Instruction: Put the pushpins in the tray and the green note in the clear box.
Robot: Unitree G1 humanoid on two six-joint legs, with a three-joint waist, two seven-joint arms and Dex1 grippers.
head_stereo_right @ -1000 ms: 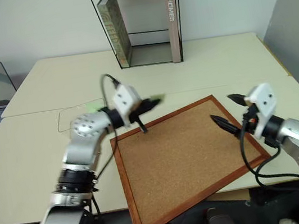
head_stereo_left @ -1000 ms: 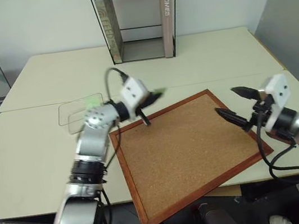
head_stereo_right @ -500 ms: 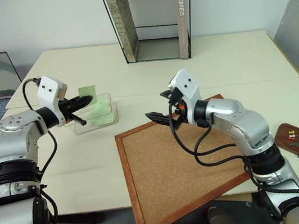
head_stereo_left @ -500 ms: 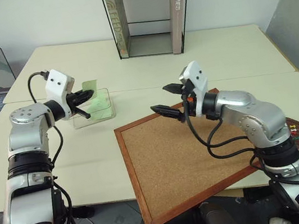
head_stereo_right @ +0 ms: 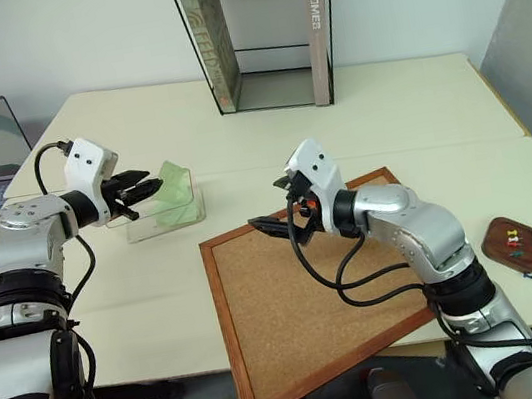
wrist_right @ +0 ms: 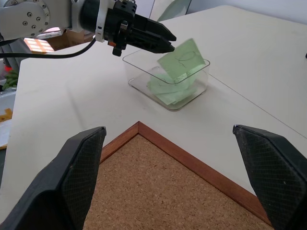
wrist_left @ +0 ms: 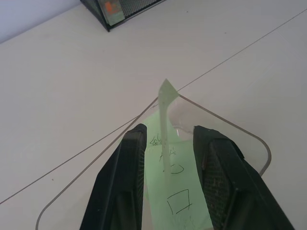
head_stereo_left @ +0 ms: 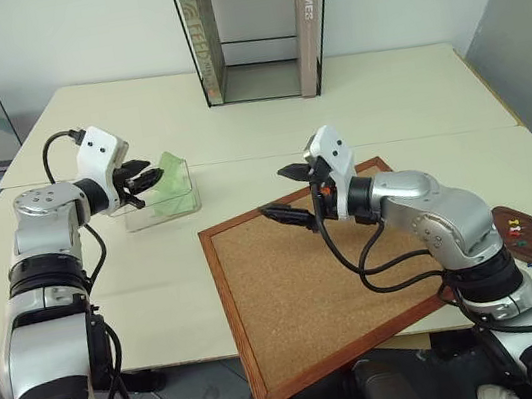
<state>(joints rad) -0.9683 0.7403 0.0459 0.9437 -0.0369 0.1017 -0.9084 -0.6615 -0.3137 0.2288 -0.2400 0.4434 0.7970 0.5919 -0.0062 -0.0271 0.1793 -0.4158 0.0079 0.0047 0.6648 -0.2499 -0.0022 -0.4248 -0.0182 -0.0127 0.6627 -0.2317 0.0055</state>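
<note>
One green note [wrist_right: 182, 60], thin, limp paper that weighs almost nothing, stands tilted inside the clear box [head_stereo_right: 166, 218]; pinching an edge would suit it best. At the box's rim, the left gripper [wrist_left: 165, 158] has its fingers parted around the slip, apparently no longer pinching. Above the corkboard [head_stereo_left: 334, 280], the right gripper [head_stereo_left: 284, 195] gapes wide, empty. Pushpins [head_stereo_right: 514, 239] lie in the tray [head_stereo_right: 496, 246].

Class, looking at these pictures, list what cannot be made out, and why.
- Pushpins in the tray, right eye view: too small to count.
- Writing on the green note, left wrist view: left gripper fingers cover its edges.
- Clear box, left wrist view: cut off by the bottom edge.
</note>
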